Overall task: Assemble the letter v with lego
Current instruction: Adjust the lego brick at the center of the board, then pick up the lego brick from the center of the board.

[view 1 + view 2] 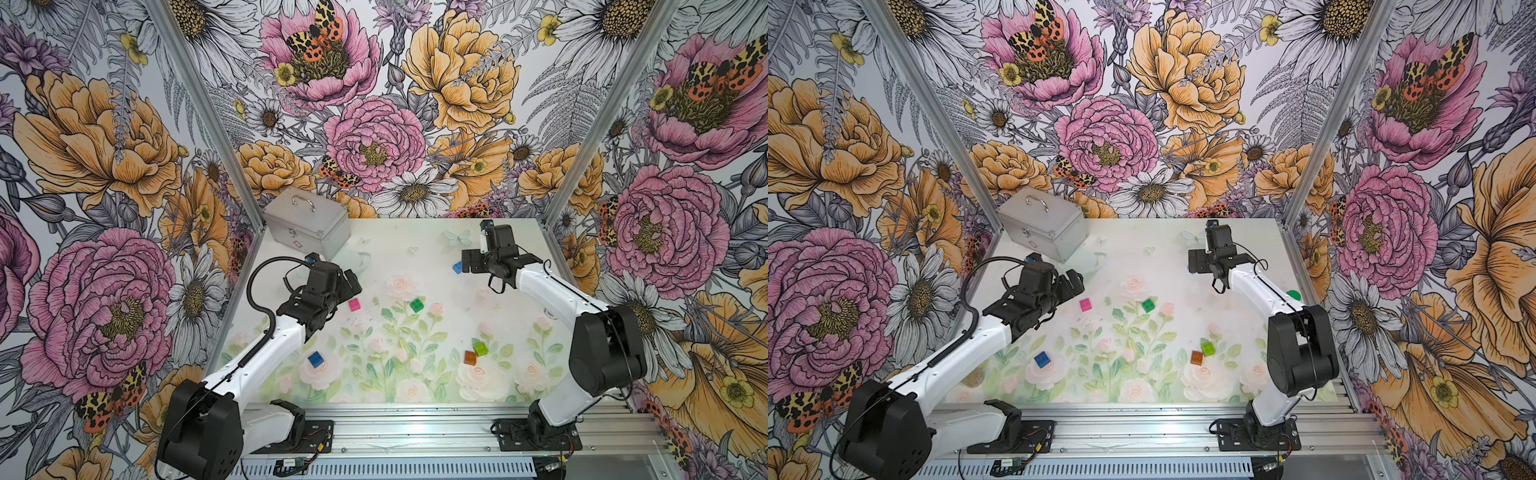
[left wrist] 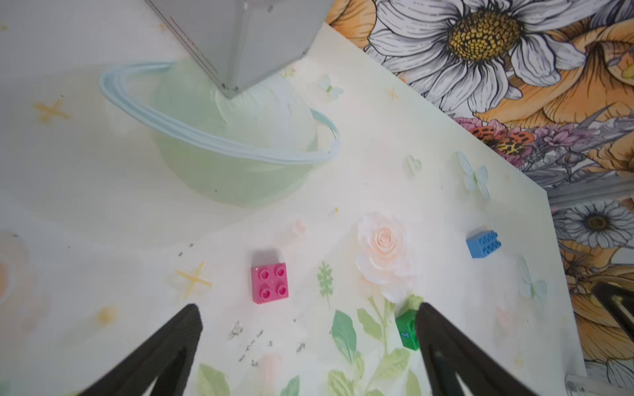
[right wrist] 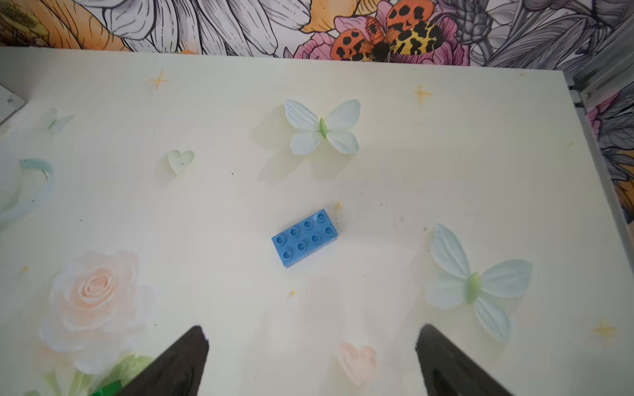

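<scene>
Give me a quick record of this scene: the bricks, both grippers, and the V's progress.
left gripper: open, empty, pink brick ahead
right gripper: open, empty, light-blue brick ahead
loose bricks: dark green brick, lime brick, orange brick, dark blue brick
build: not started, no bricks joined
also present: metal case, back corner

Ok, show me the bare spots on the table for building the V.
Widest: mid-front, between dark blue brick and orange brick. Also back centre, between metal case and light-blue brick. Tight: orange beside lime brick.
</scene>
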